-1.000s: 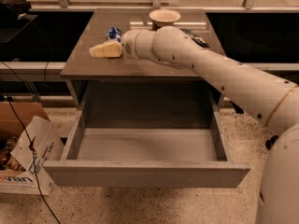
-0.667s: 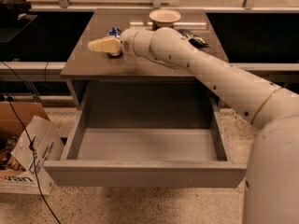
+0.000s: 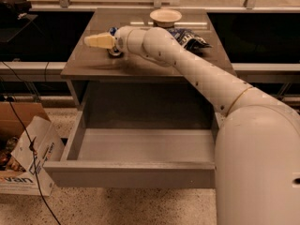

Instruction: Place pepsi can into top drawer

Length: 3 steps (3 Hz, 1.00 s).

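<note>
The white arm's cream-tipped gripper (image 3: 93,41) hovered over the brown worktop (image 3: 154,65) – whether its jaws were clenched could not be told. The small blue pepsi can (image 3: 112,31) sat just behind the jaws, partly hidden – the wide grey top drawer (image 3: 131,173) lay open below them.

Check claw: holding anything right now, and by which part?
Nothing. The claw is over the left of the cabinet top; the pepsi can sits mostly hidden behind the arm, not held, and whether the jaws are clenched cannot be told.
</note>
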{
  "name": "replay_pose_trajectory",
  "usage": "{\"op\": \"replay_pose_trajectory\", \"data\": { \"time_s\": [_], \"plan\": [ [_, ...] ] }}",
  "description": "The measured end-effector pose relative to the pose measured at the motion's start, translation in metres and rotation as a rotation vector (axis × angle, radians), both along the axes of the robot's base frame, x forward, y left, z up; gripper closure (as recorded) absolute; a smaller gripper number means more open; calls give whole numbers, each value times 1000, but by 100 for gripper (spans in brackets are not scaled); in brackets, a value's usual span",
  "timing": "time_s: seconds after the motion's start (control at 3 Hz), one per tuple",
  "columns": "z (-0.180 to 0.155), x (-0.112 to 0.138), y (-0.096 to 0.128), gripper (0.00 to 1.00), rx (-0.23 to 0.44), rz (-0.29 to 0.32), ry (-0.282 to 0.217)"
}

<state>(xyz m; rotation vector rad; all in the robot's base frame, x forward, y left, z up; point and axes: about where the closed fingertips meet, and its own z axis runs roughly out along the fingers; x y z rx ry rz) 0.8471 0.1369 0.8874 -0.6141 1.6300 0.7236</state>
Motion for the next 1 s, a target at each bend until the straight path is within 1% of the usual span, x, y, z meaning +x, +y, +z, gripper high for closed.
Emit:
{"op": "replay_pose_trajectory", "data": {
  "time_s": [0.33,0.67,1.0],
  "plan": [
    [-17,15,0,27,12,-59,51],
    [-35,17,-5,50,16,-105,96],
    [-40,14,-11,81,-21,-126,106]
  ]
}}
